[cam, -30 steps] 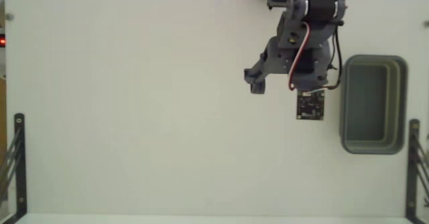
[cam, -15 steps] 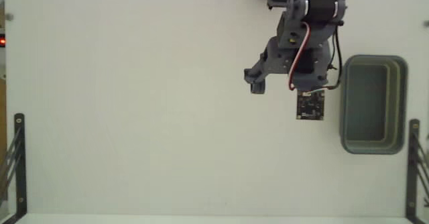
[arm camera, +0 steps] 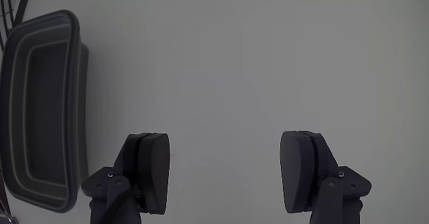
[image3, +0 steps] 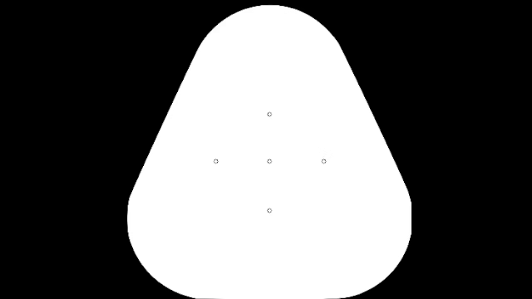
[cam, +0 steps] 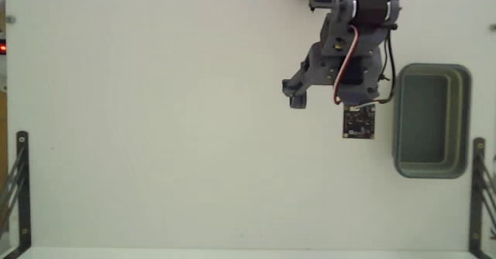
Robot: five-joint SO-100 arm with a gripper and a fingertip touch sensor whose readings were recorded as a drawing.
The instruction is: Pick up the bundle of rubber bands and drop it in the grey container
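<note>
While the gripper (arm camera: 224, 180) is hanging wide open and empty beside the grey container (cam: 432, 120), the bundle of rubber bands is showing in neither view, so whether it is lying inside the tub's hollow cannot be told.

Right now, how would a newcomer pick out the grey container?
In the fixed view, start at the dark arm at the top and look right. The grey container sits by the table's right edge: a grey-green rounded-rectangular tub with a thick rim and dark hollow, far bigger than the small black board beside it.
</note>
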